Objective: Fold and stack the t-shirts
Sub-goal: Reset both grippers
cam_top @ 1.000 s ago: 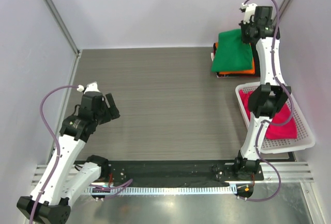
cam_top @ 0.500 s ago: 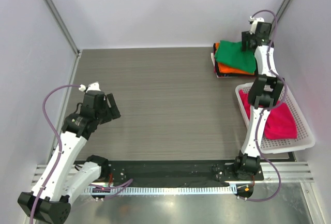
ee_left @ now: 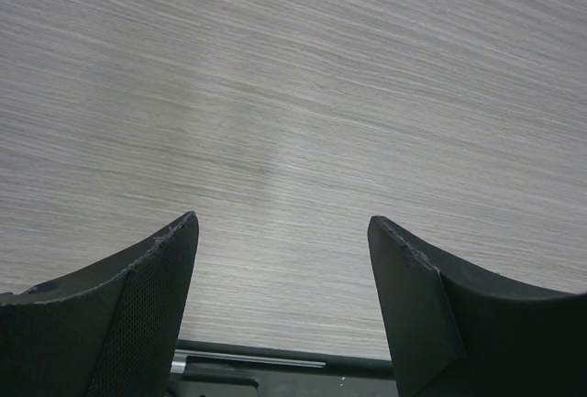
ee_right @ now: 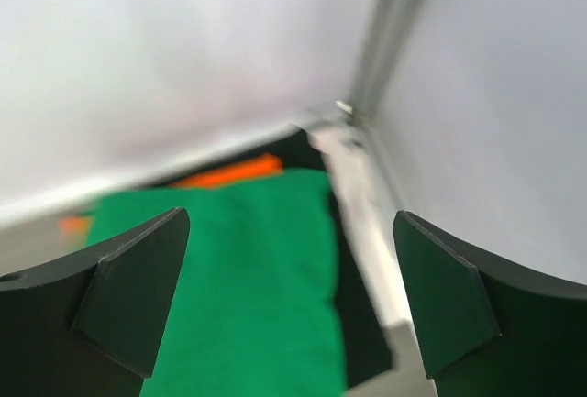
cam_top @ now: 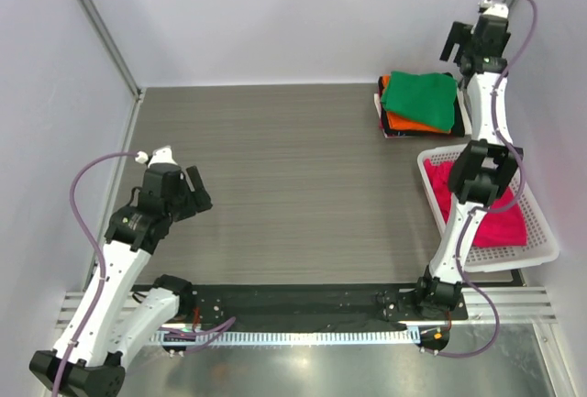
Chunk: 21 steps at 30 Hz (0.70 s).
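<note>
Right wrist view: the green tee [ee_right: 229, 269] lies folded on the orange tee [cam_top: 404, 123], just below the right gripper [ee_right: 292, 218], whose jaws stand wide and empty. A pink tee [cam_top: 500, 218] sits crumpled in the basket [cam_top: 543, 248], back toward that arm's base. It is probably light, limp and floppy, so pinch a raised fold or shoulder seam. The left gripper [ee_left: 282, 221] is spread wide over the table [ee_left: 293, 94].

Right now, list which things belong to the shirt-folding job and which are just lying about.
Job: the stacked green t-shirt, orange t-shirt and black t-shirt; the magenta t-shirt.
Lying about: the white mesh basket holding the magenta one; the table.
</note>
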Motion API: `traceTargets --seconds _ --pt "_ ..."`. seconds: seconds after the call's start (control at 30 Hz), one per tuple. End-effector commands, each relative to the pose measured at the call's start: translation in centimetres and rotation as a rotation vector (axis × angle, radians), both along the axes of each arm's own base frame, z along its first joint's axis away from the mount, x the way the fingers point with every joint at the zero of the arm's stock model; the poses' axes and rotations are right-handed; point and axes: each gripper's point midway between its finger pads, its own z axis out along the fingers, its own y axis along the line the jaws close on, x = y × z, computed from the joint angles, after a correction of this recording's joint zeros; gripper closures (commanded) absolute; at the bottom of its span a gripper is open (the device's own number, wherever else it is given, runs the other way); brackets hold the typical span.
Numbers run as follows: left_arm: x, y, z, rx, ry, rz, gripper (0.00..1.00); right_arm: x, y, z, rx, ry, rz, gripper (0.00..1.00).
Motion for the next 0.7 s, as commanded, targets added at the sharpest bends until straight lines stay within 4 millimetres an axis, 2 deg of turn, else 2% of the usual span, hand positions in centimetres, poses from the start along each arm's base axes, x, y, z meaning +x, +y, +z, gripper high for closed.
traceTargets --seconds 0.0,0.03,0.13,0.17,0.23,0.27,0.33,0.4,0.43,0.47,0.53,0.57,0.67 --pt "0.5 0.3 1.3 -0.001 -0.068 0.016 0.24 -0.2 5.4 7.0 0.225 -0.197 0.162 0.0" --pt "0.5 0.4 1.3 0.0 -0.071 0.018 0.24 0.0 7.5 6.2 0.305 -0.181 0.249 0.01" --pt "0.4 0.4 1.7 -0.006 -0.09 0.017 0.24 0.5 10.5 4.0 0.487 -0.145 0.332 0.06" --pt "0.4 0.4 1.8 -0.007 -0.093 0.018 0.24 0.9 10.9 2.3 0.53 -0.119 0.331 0.08" --pt "0.3 0.4 1.9 -0.008 -0.099 0.018 0.24 1.3 12.5 1.1 0.593 -0.101 0.358 0.1" --pt "0.3 0.4 1.9 -0.009 -0.099 0.017 0.24 1.7 12.9 -0.1 0.61 -0.083 0.356 0.1" --pt "0.3 0.4 1.8 -0.008 -0.096 0.018 0.24 2.2 13.8 -1.0 0.638 -0.077 0.358 0.12" --pt "0.3 0.5 1.9 -0.007 -0.098 0.02 0.24 2.3 14.4 -2.9 0.668 -0.056 0.353 0.13" --pt "0.3 0.5 1.9 -0.006 -0.097 0.021 0.24 2.7 14.5 -2.9 0.689 -0.079 0.354 0.13" --pt "0.3 0.5 1.9 -0.006 -0.097 0.021 0.24 2.4 14.6 -4.5 0.706 -0.055 0.344 0.14" --pt "0.3 0.5 1.9 -0.005 -0.098 0.022 0.24 2.4 14.4 -5.4 0.705 -0.053 0.325 0.14" --pt "0.3 0.5 1.9 -0.006 -0.101 0.02 0.24 2.1 14.2 -6.8 0.707 -0.03 0.303 0.14" --pt "0.3 0.6 1.9 -0.004 -0.099 0.023 0.24 1.6 13.4 -8.3 0.718 -0.02 0.27 0.14"
